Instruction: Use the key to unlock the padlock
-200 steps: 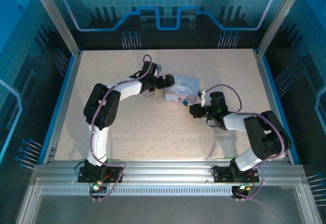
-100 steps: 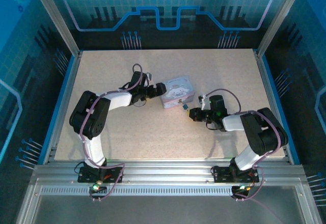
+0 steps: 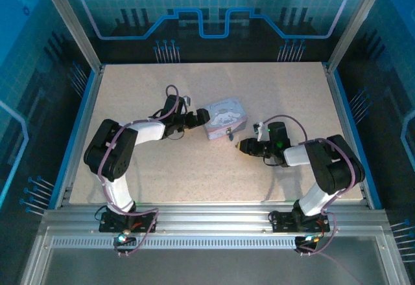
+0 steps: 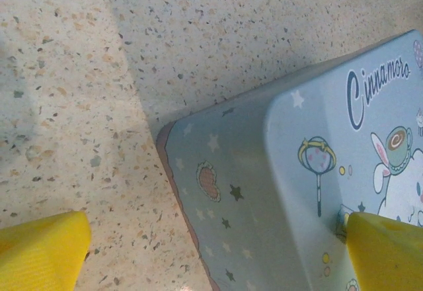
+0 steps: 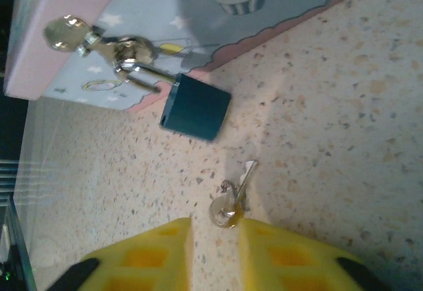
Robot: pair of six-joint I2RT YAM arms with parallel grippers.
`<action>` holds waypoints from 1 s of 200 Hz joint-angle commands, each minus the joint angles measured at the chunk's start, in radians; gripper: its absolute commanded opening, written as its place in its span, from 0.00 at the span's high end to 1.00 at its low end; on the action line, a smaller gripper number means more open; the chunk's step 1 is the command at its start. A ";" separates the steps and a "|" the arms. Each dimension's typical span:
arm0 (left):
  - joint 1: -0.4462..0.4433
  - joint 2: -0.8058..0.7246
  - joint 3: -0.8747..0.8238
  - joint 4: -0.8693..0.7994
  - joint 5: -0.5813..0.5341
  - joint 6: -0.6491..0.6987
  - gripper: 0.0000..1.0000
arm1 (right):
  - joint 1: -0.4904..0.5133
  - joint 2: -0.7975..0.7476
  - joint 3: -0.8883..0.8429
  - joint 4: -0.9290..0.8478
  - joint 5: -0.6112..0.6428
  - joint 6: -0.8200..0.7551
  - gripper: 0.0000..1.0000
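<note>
A pale blue cartoon-printed tin box (image 3: 225, 116) sits mid-table, stars and a cupcake on its sides, on the speckled beige tabletop (image 3: 194, 168) — blue-panelled walls (image 3: 214, 13) all around.

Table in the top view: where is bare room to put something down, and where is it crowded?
Free: the table strip behind the box, and the near middle down to the front edge. Crowded: around the box, left tool at its left end, padlock, key and right tool at its front.
</note>
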 commanded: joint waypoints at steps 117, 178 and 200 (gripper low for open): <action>0.002 -0.019 -0.048 -0.109 -0.002 -0.023 0.01 | 0.008 0.078 0.177 0.063 -0.145 -0.220 0.37; 0.001 -0.017 -0.050 -0.097 0.008 -0.033 0.01 | 0.054 0.130 0.224 0.030 -0.100 -0.263 0.37; 0.001 -0.020 -0.051 -0.097 0.007 -0.036 0.01 | 0.058 0.137 0.237 0.010 -0.078 -0.269 0.36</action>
